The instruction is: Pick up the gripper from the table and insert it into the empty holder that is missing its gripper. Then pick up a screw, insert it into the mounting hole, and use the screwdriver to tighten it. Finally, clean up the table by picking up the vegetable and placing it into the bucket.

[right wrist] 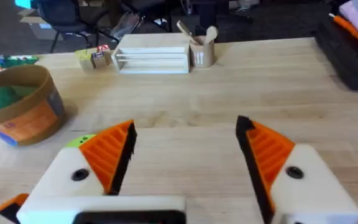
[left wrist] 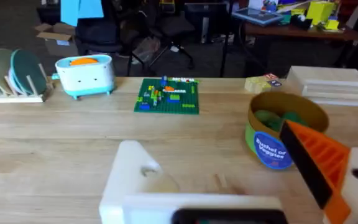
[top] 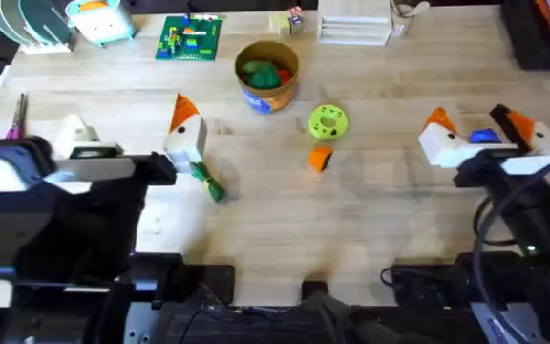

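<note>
Small orange piece lying loose mid-table, just near of a lime-green disc, bucket farther back left. Dark green vegetable left, beside left gripper, parted, grasping nothing. Right gripper spread wide, empty.

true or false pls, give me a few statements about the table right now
1. The bucket already has green things in it. True.
2. The vegetable is in the bucket. False: it lies on the table by the left gripper.
3. The orange piece lies on the table next to the green disc. True.
4. The right gripper has its jaws shut. False: they stand wide open with nothing between them.
</note>
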Controlling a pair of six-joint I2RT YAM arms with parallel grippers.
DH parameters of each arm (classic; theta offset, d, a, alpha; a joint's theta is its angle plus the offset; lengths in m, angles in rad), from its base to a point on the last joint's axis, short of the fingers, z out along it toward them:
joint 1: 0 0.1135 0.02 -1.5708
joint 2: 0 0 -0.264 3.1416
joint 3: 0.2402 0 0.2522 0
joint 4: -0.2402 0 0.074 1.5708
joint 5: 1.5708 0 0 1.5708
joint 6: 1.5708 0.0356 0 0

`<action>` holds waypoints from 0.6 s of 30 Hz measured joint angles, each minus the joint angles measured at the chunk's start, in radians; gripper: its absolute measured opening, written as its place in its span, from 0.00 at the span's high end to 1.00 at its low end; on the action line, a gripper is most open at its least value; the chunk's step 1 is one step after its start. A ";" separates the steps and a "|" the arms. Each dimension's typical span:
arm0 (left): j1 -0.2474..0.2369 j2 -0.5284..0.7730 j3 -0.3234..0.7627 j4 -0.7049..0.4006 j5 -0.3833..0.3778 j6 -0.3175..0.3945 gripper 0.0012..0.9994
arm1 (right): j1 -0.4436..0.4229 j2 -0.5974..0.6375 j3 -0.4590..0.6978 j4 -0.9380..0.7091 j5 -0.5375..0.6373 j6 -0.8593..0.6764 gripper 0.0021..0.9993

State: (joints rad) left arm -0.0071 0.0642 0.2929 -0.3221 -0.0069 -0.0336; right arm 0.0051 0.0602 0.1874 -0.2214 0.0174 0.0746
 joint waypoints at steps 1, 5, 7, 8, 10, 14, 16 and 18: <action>0.000 0.030 0.068 -0.062 -0.008 -0.003 0.01 | 0.000 0.027 0.053 -0.037 -0.001 0.005 0.01; 0.000 0.203 0.340 -0.322 -0.031 -0.012 0.01 | 0.000 0.198 0.327 -0.247 -0.024 0.016 0.01; 0.000 0.317 0.477 -0.450 -0.038 -0.016 0.01 | 0.000 0.298 0.457 -0.365 -0.039 0.020 0.01; 0.000 0.379 0.548 -0.526 -0.040 -0.018 0.01 | 0.000 0.354 0.525 -0.425 -0.044 0.023 0.01; 0.000 0.494 0.674 -0.639 -0.042 -0.019 0.01 | 0.000 0.454 0.644 -0.527 -0.052 0.024 0.01; 0.000 0.676 0.859 -0.783 -0.043 -0.020 0.01 | 0.000 0.622 0.843 -0.672 -0.064 0.026 0.01; 0.000 0.737 0.905 -0.836 -0.042 -0.020 0.01 | 0.000 0.668 0.893 -0.688 -0.064 0.027 0.01; 0.000 0.774 0.913 -0.865 -0.042 -0.020 0.01 | 0.000 0.693 0.910 -0.690 -0.064 0.027 0.01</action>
State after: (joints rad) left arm -0.0071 0.8382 1.2057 -1.1875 -0.0490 -0.0532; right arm 0.0051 0.7537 1.0976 -0.9111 -0.0471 0.1013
